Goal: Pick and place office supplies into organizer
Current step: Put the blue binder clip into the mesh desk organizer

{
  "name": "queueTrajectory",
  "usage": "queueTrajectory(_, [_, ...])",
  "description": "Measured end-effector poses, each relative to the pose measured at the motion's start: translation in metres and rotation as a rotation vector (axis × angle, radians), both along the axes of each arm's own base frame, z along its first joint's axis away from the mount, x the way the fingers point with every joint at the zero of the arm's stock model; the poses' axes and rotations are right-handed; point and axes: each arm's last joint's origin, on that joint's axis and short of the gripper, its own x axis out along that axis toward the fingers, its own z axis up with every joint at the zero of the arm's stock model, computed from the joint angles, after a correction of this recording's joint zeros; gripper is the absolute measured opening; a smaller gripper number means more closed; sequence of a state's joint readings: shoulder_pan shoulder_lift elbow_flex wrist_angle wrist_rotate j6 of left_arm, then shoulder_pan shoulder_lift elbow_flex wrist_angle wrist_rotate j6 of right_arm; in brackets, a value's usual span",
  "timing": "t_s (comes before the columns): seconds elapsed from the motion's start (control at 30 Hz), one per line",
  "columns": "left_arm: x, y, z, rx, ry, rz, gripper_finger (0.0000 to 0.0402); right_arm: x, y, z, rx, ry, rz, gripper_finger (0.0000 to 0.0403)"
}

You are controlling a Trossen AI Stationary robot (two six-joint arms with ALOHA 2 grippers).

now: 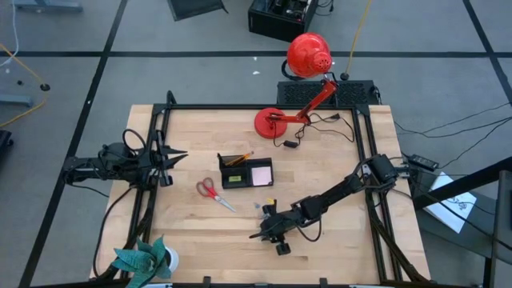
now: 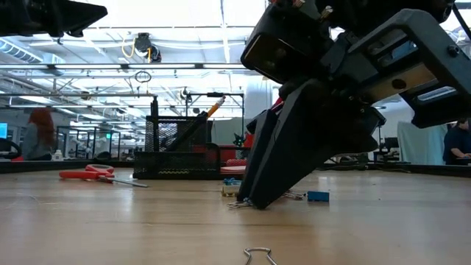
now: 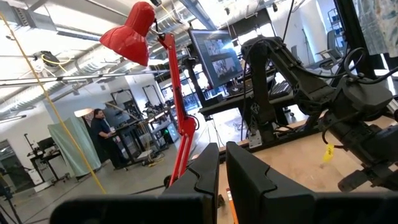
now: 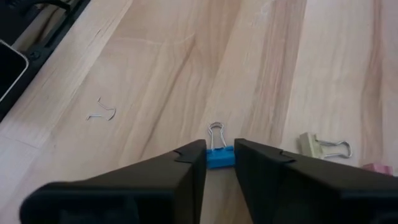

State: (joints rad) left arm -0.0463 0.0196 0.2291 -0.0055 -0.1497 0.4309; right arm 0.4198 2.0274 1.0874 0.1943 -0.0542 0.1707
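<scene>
The left claw (image 1: 178, 155) hangs at the left edge of the pale wood-grain tabletop (image 1: 336, 172); its two dark fingers stand nearly together with only a thin gap and hold nothing. At the near left corner stands one teal leafy plant (image 1: 142, 260) in a white pot. One pair of red-handled scissors (image 1: 211, 191) lies flat on bare wood left of centre, blades pointing toward the near edge, with open boards on every side. Just beside it, toward the centre, sits one black mesh organizer (image 1: 240, 170), rectangular; dark pens and one orange pencil (image 1: 241, 158) lean out of its left compartment, and one pale pink square notepad (image 1: 262, 174) fills its right part. Behind it, at the far edge, one red desk lamp (image 1: 298, 88) rises from a round red base on a jointed stem to a domed shade. Right of centre, near the front edge, the right claw (image 4: 220, 152) is lowered to the surface, its two flat dark fingers (image 4: 186, 163) set on either side of one small blue binder clip (image 4: 219, 155) with a wire loop handle; whether they already press it cannot be told. Further clips lie on the wood nearby: one pale yellow clip (image 4: 315, 145) just beside the blue one, one pink clip close by and one bare wire handle (image 4: 102, 112) well apart. A short stretch of clear board separates this cluster from the organizer.
</scene>
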Motion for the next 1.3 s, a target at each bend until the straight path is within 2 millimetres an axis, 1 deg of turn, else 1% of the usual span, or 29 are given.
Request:
queueTrajectory(0.27, [0.000, 0.000, 0.000, 0.000, 0.002, 0.001, 0.0035, -0.003, -0.003, 0.017, -0.028, -0.036, 0.024, 0.0066])
queueTrajectory(0.47, [0.000, 0.000, 0.000, 0.000, 0.001, 0.001, 0.0035, -0.001, -0.008, 0.038, -0.059, -0.121, 0.012, 0.0065])
queueTrajectory(0.6, [0.000, 0.000, 0.000, -0.001, 0.001, 0.001, 0.0035, 0.004, -0.016, 0.051, -0.080, -0.192, -0.002, 0.0065])
queueTrajectory(0.77, [0.000, 0.000, 0.000, -0.001, 0.001, 0.001, 0.0035, 0.014, -0.034, 0.061, -0.166, -0.303, -0.094, 0.0064])
queueTrajectory(0.9, [0.000, 0.000, 0.000, -0.001, 0.001, 0.001, 0.0035, 0.024, -0.050, 0.069, -0.182, -0.390, -0.121, 0.0065])
queueTrajectory(1.03, [0.000, 0.000, 0.000, 0.002, 0.002, 0.002, 0.0035, 0.031, -0.069, 0.073, -0.198, -0.440, -0.165, 0.0067])
queueTrajectory(1.17, [0.000, 0.000, 0.000, 0.005, 0.004, 0.003, 0.0035, 0.036, -0.089, 0.075, -0.204, -0.454, -0.215, 0.0066])
queueTrajectory(1.3, [0.000, 0.000, 0.000, 0.009, 0.005, 0.005, 0.0035, 0.040, -0.106, 0.069, -0.223, -0.432, -0.258, 0.0067])
